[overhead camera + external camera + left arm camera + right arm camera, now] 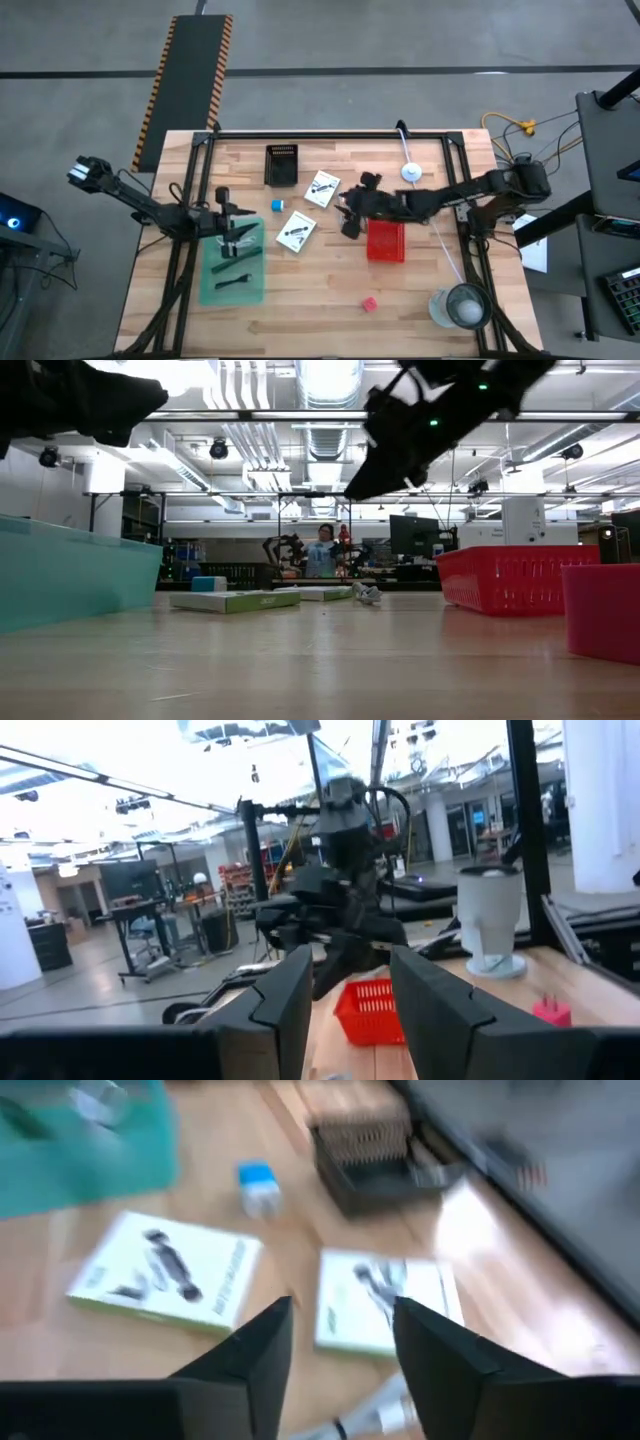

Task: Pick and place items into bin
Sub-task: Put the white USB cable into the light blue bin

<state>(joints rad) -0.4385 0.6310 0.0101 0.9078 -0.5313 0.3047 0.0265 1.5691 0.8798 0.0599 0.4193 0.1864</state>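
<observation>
My right gripper (349,218) is open and hangs above the table, over a white cable piece (372,1412) and beside the nearer white printed packet (380,1298). The second packet (165,1270) and the blue cube (257,1184) lie flat on the wood farther left. The red cube (369,303) sits alone near the table's near edge. My left gripper (348,1010) is open and empty, raised over the far end of the teal bin (232,268), which holds black pieces (231,282). The red basket (386,241) stands just right of the right gripper.
A black tray (282,165) stands at the far side of the table. A large round clear container (462,306) stands at the near right corner. A thin white rod (440,240) runs from the far edge toward it. A person (323,552) shows far behind the table.
</observation>
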